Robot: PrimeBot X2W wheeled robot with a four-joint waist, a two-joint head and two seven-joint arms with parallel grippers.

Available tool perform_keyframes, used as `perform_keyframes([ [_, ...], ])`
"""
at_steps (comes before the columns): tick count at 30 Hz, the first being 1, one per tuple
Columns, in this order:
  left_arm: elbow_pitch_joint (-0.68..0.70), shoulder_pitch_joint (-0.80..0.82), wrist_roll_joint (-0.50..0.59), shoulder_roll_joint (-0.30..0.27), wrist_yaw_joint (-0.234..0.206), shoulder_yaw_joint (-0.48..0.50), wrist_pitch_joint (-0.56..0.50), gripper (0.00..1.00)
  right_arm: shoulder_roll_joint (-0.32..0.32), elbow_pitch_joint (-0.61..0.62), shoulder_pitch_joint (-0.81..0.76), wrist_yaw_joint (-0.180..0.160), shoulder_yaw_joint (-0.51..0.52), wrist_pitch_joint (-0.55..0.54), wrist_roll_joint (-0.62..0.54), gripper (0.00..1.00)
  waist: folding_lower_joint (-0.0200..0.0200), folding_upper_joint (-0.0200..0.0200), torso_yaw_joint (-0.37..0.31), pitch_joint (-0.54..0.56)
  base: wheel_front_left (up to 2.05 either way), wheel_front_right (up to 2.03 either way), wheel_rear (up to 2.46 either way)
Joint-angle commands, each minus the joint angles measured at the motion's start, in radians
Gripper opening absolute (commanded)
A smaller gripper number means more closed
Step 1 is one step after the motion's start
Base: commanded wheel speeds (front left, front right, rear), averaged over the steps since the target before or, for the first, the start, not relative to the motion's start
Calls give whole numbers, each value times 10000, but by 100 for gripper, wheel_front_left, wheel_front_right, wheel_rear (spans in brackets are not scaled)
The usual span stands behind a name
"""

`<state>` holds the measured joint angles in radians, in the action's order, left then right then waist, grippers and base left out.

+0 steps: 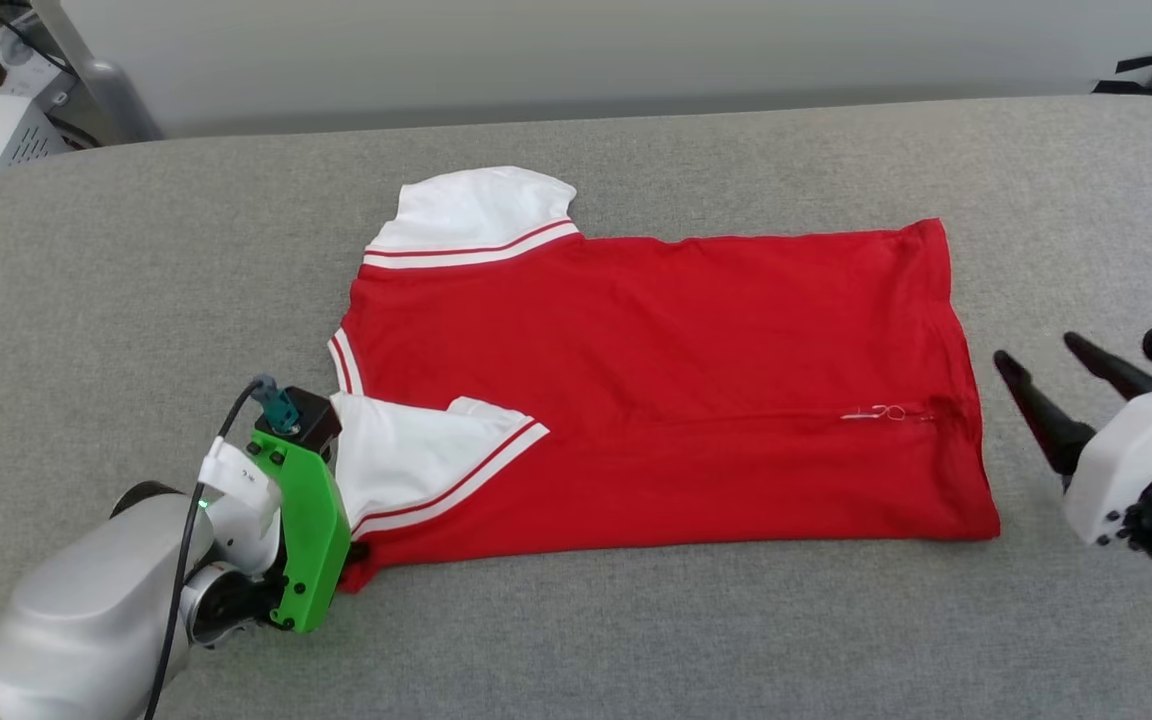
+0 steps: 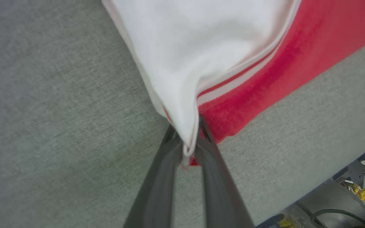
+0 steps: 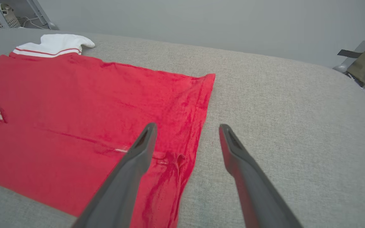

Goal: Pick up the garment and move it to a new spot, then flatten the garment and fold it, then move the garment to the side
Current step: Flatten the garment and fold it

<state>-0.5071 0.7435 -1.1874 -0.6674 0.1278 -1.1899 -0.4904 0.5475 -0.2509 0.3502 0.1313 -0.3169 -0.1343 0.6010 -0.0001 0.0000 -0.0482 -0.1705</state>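
Garment spread flat, left pincer nipping sleeve, wrist close-up

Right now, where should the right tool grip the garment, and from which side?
Likely the near hem corner, from the robot's right: the garment lies flat, its hem faces the open right tool, and the left tool pinches the sleeve end.

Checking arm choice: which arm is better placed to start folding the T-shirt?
Left: the left gripper is shut on the T-shirt at its sleeve; the right gripper is open, empty, by the hem.
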Motion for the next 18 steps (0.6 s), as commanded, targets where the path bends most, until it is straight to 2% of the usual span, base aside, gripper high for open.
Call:
perform_keyframes([
  [1, 57, -183, 122, -6, 29, -122, 179, 0, 241, 104, 214, -6, 47, -226, 63, 100, 1, 0, 94, 144, 0, 0, 0],
  [7, 675, 176, 527, -366, 29, -345, 1031, 0, 1237, 514, 542, -6, 72, -2114, 554, 100, 1, 0, 272, 383, 0, 0, 0],
  [11, 1104, 337, 697, -520, 29, -472, 1426, 0, 1800, 825, 659, -6, -309, -3781, 1232, 100, 1, 0, 383, 411, 0, 0, 0],
  [14, 1281, 434, 764, -522, 29, -531, 1592, 0, 2003, 943, 678, -6, -614, -4903, 1790, 100, 1, 0, 450, 349, 0, 0, 0],
  [18, 1383, 601, 912, -497, 29, -612, 1713, 0, 1906, 776, 695, -6, -866, -5950, 2054, 100, 1, 0, 540, 153, 0, 0, 0],
])
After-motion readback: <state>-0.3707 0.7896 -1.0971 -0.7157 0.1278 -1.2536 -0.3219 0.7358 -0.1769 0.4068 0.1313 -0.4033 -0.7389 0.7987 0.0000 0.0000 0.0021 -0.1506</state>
